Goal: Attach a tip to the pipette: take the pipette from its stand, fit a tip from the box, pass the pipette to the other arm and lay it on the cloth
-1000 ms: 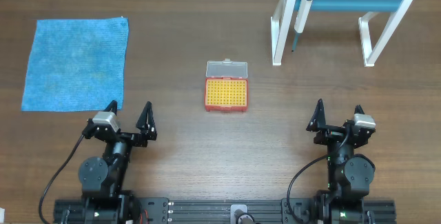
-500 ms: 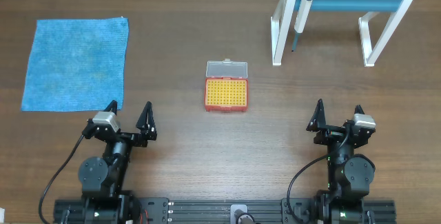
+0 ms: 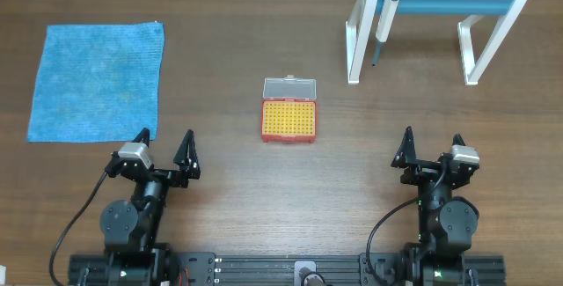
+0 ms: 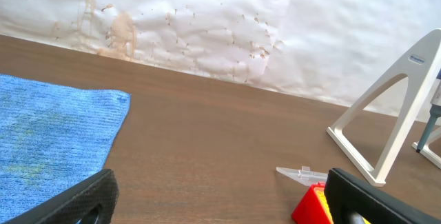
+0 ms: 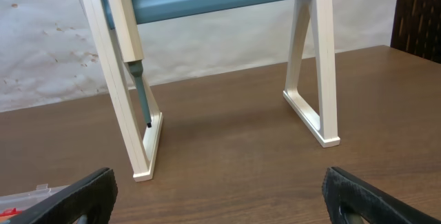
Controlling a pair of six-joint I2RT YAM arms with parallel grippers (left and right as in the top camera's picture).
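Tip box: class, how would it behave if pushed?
The tip box looks small and plastic, so probably light, sliding easily on the smooth table. Its open clear lid might flex or tip it backwards.
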